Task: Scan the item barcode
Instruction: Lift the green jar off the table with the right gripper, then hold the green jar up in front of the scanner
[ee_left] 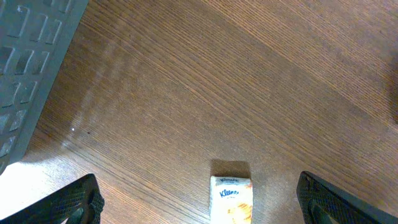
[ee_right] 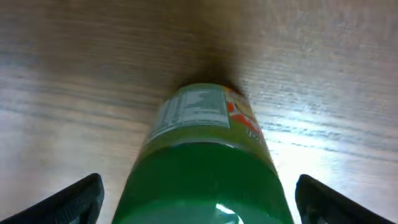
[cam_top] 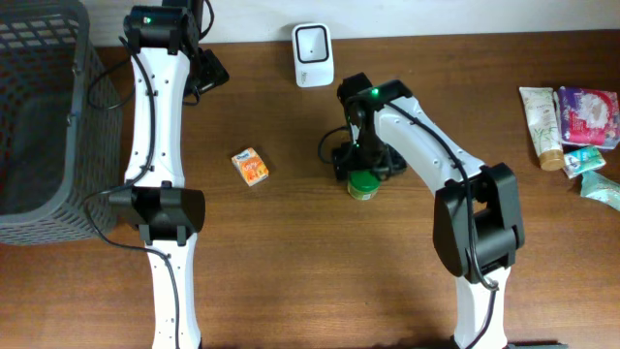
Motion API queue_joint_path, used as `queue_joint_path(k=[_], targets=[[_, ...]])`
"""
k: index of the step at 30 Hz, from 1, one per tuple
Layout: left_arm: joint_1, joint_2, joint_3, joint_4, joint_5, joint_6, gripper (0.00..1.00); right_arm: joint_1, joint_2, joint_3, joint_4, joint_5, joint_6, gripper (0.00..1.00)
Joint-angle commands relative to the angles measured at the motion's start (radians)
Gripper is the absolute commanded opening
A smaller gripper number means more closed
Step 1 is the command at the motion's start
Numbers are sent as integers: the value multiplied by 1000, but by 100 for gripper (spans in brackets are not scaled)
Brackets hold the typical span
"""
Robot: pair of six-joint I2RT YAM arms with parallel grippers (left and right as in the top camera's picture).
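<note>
A green-lidded jar (cam_top: 362, 184) with a green label stands upright on the wooden table, right of centre. My right gripper (cam_top: 360, 160) hangs just over it. In the right wrist view the jar (ee_right: 205, 155) fills the space between the fingers of the right gripper (ee_right: 199, 198), which is open with a gap on each side. The white barcode scanner (cam_top: 313, 53) stands at the table's back edge. My left gripper (cam_top: 207, 71) is at the back left, open and holding nothing; in its wrist view the left gripper (ee_left: 199, 200) frames a small tissue pack (ee_left: 231, 199).
The orange-and-white tissue pack (cam_top: 251, 166) lies left of centre. A dark mesh basket (cam_top: 39, 116) stands at the far left. Tubes and packets (cam_top: 572, 126) lie at the right edge.
</note>
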Motion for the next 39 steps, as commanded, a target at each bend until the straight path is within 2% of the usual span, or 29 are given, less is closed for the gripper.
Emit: queue_joint_path(k=[1,4,6,17,20,22,25,30,32,36,37,39], targets=[[1,-3,-4,-2,-11,16,99,-7,-5,-26,21,-9,139,93],[1,-3,-4,-2,-11,16,99,-20,-5,-26,13,-13,161,89],[1,-3,-4,-2,-11,16,99,-27,-5,-27,6,-13,161,80],[1,-3,-4,-2,-11,16,99,-26,-5,-57,19,-40,168,79],[1,-3,-4,-2,-11,16,99,-26,-5,-66,34,-39,167,61],[1,-3,-4,-2,-11,16,99,-27,-5,-65,37,-38,167,57],[1,-3,-4,-2,-11,16,99,-27,-5,-12,13,-38,167,52],[1,-3,-4,-2,-11,16,99,-27,-5,181,7,-20,125,53],[1,-3,-4,-2,-11,16,99,-27,-5,246,69,4,126,53],[1,-3,-4,-2,-11,16,99,-27,-5,259,333,4,126,54],[1,-3,-4,-2,-11,16,99,-27,-5,259,454,4,126,54],[1,-3,-4,-2,-11,16,99,-27,-5,257,592,8,126,54]])
